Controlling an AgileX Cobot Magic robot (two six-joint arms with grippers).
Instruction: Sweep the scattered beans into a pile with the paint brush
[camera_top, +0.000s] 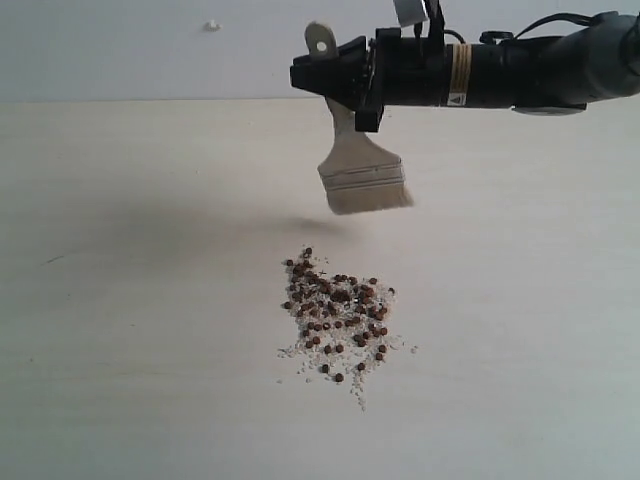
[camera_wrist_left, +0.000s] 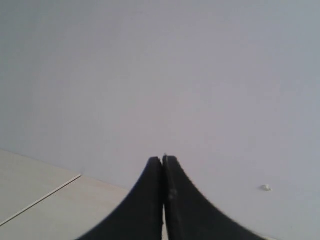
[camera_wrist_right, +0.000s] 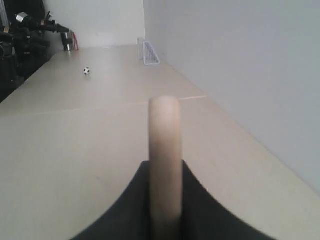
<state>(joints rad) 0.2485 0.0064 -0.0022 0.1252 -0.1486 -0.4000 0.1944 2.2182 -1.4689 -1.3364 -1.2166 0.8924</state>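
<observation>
The beans (camera_top: 338, 312) lie gathered in a loose clump at the table's middle, small dark reddish-brown rounds mixed with white grains. Above and behind them hangs the paint brush (camera_top: 365, 178), pale bristles down and clear of the table, its wooden handle (camera_wrist_right: 165, 150) clamped in my right gripper (camera_top: 340, 72), which reaches in from the right. The handle's end with its hole sticks up past the fingers. My left gripper (camera_wrist_left: 163, 160) shows only in the left wrist view, shut with nothing between its fingers, facing a bare wall.
Pale wooden table (camera_top: 130, 300) runs to a white wall. In the right wrist view, a tiny football (camera_wrist_right: 86, 71), a small white goal (camera_wrist_right: 150, 52) and dark equipment (camera_wrist_right: 22, 40) stand far down the table.
</observation>
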